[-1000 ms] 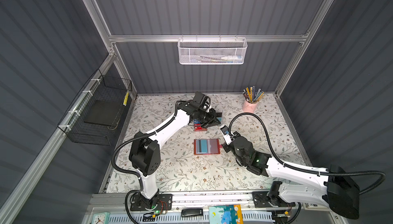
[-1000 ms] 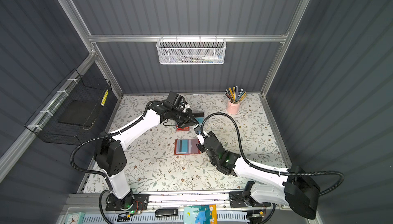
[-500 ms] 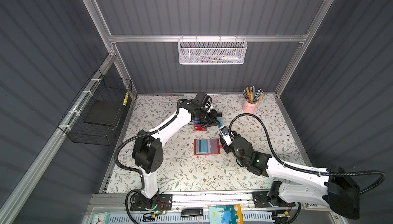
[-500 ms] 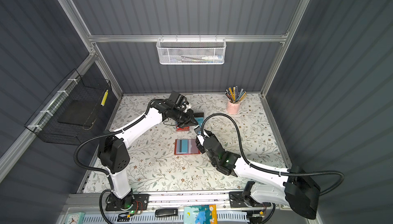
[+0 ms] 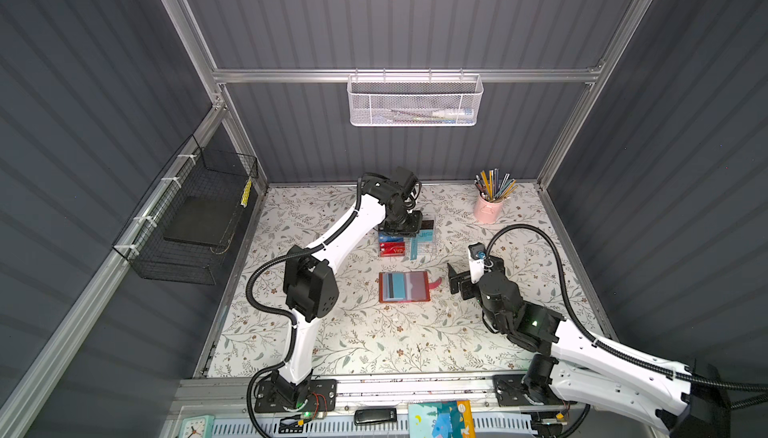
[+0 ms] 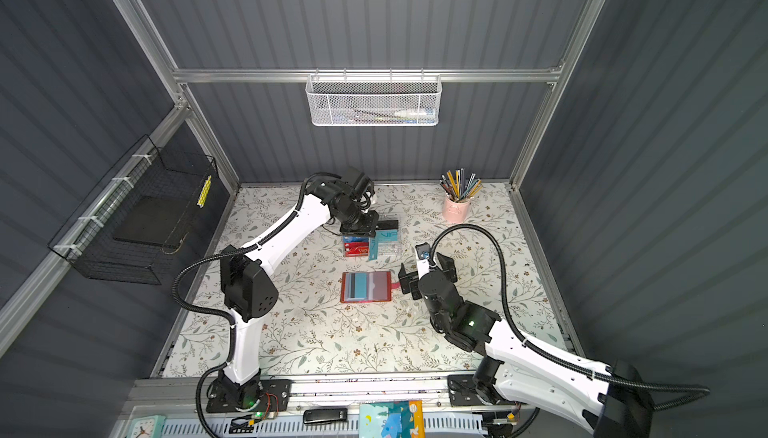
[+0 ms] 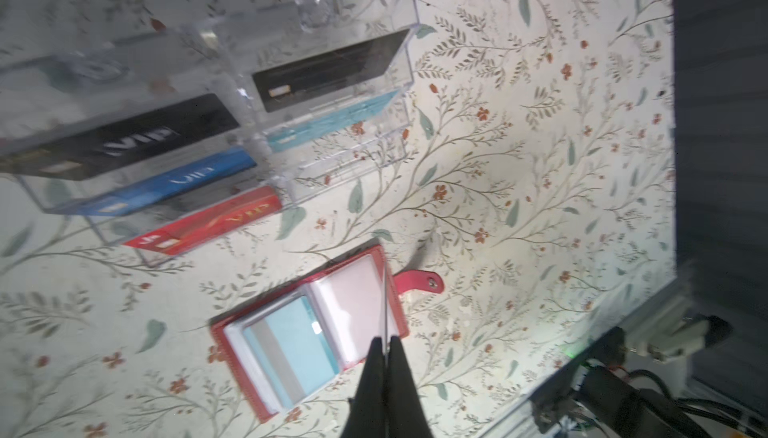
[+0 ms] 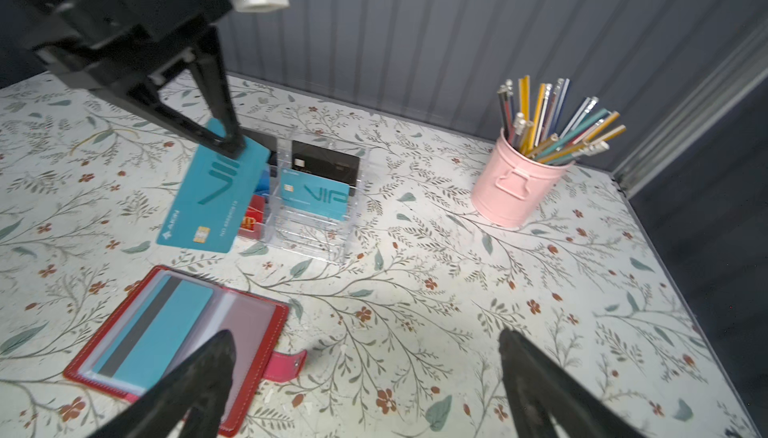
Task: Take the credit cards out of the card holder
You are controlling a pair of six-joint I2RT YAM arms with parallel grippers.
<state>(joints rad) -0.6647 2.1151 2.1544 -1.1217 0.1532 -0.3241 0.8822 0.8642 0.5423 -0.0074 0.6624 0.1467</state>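
Nearest me, the right pincer (image 8: 368, 338) is held well above the floral-patterned desk (image 5: 374, 332) with its jaws wide apart and nothing between them. Just beside it, toward the middle of the desk, lies the red booklet-style card holder (image 5: 417, 287), spread open and flat. Its small pink-red strap tab (image 8: 286, 365) points at that pincer; I cannot tell whether a finger touches the tab. A teal plastic credit card with a dark stripe (image 8: 166, 328) sits in the holder's clear sleeve on the side away from the tab.

Farther back, the left pincer (image 8: 226, 145) is clamped on one end of a second teal VIP card (image 8: 216, 195). That card hangs tilted, clear of the desk, well apart from the holder and close by the clear acrylic tiered rack (image 8: 307, 240). In the rack stands another teal card (image 8: 313, 199) with a black card (image 8: 328, 161) behind it. Alongside them are a red card (image 7: 208, 224), a blue card (image 7: 166, 182) and a black VIP card (image 7: 137, 136).

Beyond, toward the right back corner, a pink metal tin (image 8: 511, 190) holds a bunch of pencils, well apart from both pincers.
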